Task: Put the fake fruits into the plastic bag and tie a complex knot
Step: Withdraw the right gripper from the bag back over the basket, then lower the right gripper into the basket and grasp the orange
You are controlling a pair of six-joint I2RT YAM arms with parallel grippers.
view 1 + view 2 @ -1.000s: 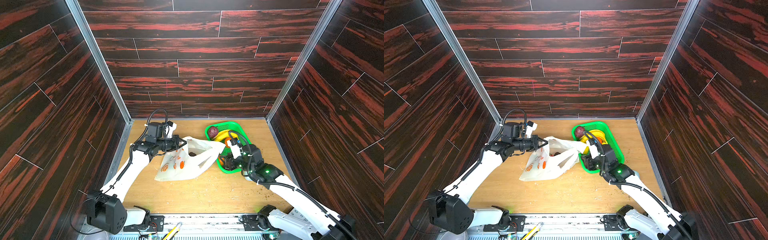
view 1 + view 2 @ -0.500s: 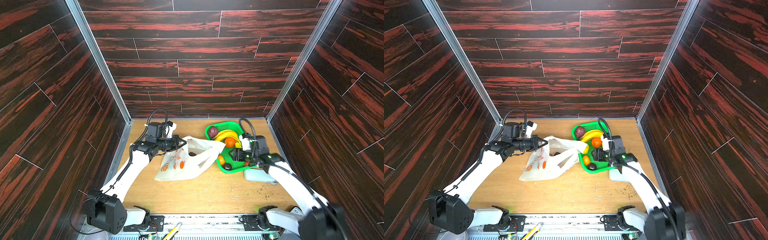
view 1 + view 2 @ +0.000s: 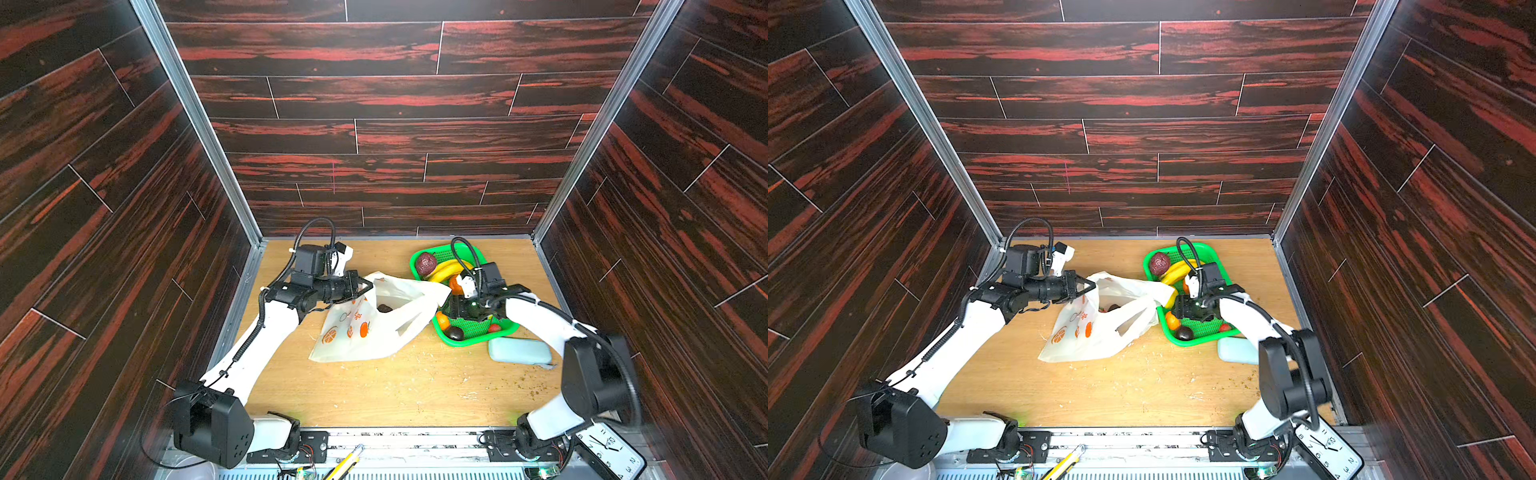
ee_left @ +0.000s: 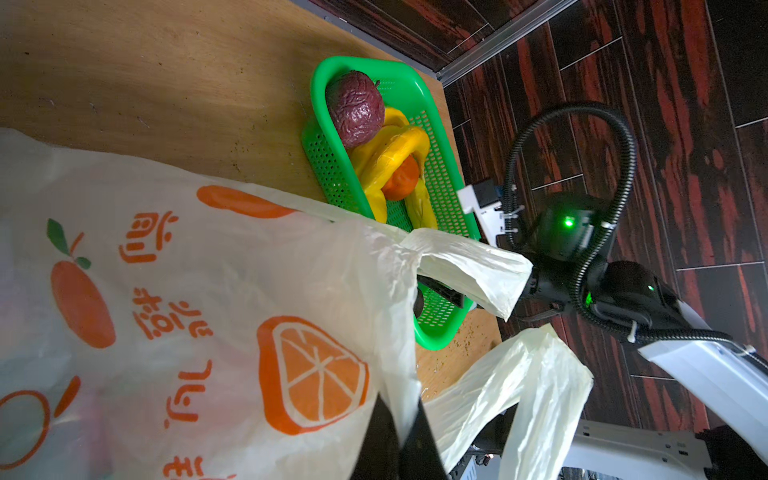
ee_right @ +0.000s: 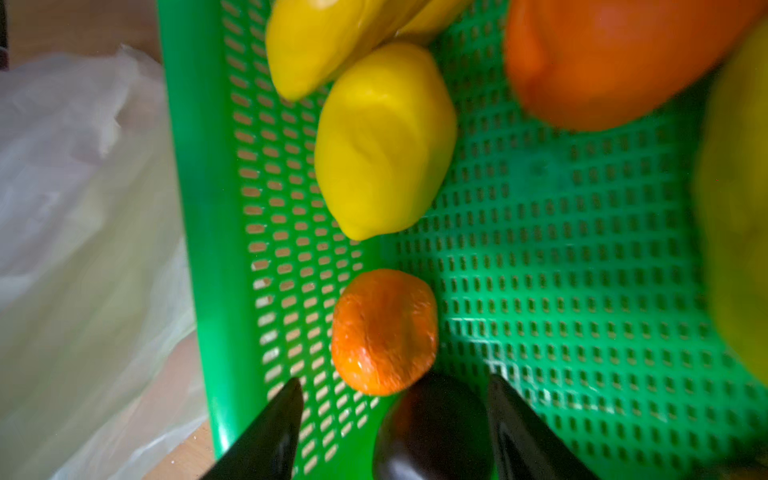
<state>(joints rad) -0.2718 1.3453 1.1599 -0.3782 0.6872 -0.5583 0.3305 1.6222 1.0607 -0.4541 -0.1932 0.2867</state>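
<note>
On the table [image 3: 374, 395], mid-floor, lies the bag [image 3: 365, 332]. It is slumped on its side just left of the basket [image 3: 469, 337], with its mouth turned toward it. One handle [image 4: 469, 266] drapes over the basket's near rim and hides part of the mesh; the other handle [image 4: 519, 395] hangs loose and is cut off at the wrist view's edge. One dark fruit [image 3: 384, 308] shows through the mouth; anything deeper is veiled by the film. A pouch [image 3: 519, 351] rests against the basket's front corner, and in a top view the right arm covers part of it [image 3: 1235, 351]. The left gripper [image 4: 399, 432] is pinched tight on the bag's rim and holds that edge up off the table. The right gripper [image 5: 395, 380] is low inside the basket with its jaws apart, straddling a dark ball [image 5: 432, 428]. There is a clear gap on one side, and contact on the other is hard to judge. In both top views its own body hides the fingertips. Basket contents: a wrinkled purple fruit [image 3: 426, 264] at the far end, then bananas [image 3: 446, 270], an orange [image 3: 455, 283] partly behind the wrist, and a lemon [image 5: 382, 141] seen best from the right wrist. A small orange [image 5: 384, 332] touches the dark ball, and a strawberry [image 3: 493, 327] peeks out by the arm. A yellow-green fruit [image 5: 739, 208] is blurred, cropped and not identifiable.
</note>
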